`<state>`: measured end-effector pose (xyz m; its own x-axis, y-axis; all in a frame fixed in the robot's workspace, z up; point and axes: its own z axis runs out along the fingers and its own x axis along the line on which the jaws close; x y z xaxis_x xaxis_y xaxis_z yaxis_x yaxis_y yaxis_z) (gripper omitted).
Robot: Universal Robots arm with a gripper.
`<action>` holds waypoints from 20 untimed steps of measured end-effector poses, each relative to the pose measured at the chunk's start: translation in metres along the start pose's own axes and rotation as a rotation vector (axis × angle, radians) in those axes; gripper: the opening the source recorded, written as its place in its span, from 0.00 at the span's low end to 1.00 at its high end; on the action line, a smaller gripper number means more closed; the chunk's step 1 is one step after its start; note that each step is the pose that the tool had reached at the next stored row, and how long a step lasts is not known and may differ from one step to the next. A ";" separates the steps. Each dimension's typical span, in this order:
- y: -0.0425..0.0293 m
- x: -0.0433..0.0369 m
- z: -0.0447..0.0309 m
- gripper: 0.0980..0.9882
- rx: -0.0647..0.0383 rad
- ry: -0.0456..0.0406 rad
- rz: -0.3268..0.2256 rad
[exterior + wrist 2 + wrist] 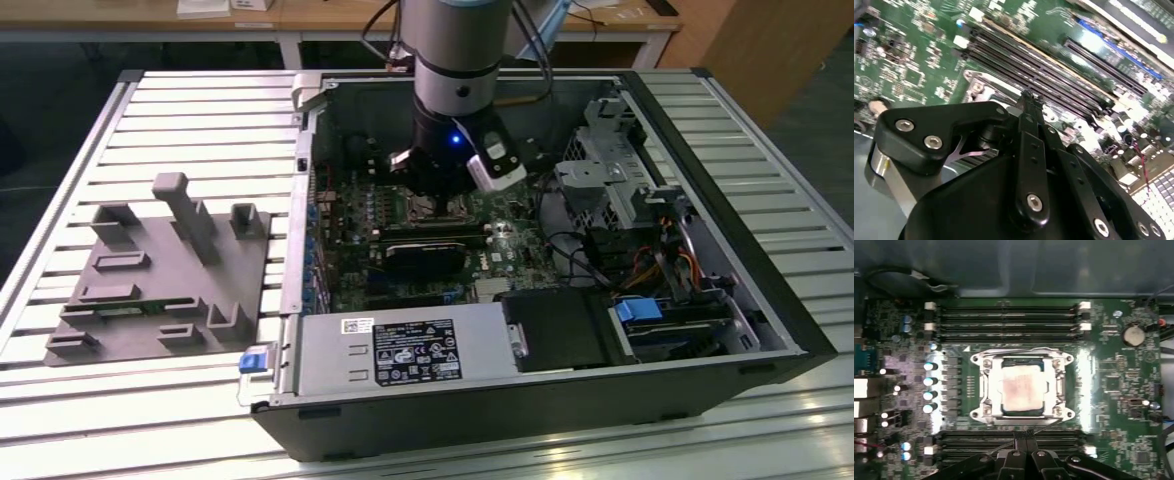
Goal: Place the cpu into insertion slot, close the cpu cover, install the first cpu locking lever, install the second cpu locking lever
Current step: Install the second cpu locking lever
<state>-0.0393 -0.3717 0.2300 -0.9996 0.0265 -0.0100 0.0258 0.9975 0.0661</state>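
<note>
— Where is your gripper (1025,436)?

— Inside the open computer case (747,300), low over the green circuit board (1114,390). My fingers (1030,107) are pressed together, grasping nothing.

— And the cpu (1023,388)?

— Just ahead of my fingertips, seated in the insertion slot (985,412). The cpu cover (1058,385) lies flat around it, its silver face showing through the window.

— What's beside you?

— Long black memory slots (1006,322) on both sides of the slot.
</note>
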 end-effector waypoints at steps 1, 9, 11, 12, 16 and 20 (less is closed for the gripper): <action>-0.0002 0.0027 0.0004 0.01 0.000 0.0000 0.000; -0.0015 0.0077 0.0120 0.01 0.000 0.0006 0.000; -0.0039 0.0084 0.0131 0.01 -0.010 0.0008 0.000; -0.0052 0.0086 0.0135 0.01 -0.017 0.0009 0.000; -0.0128 0.0120 0.0135 0.01 -0.042 0.0009 0.001; -0.0141 0.0187 0.0139 0.01 -0.053 0.0001 -0.003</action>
<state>-0.0582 -0.3844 0.2151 -0.9997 0.0236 -0.0102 0.0222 0.9926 0.1193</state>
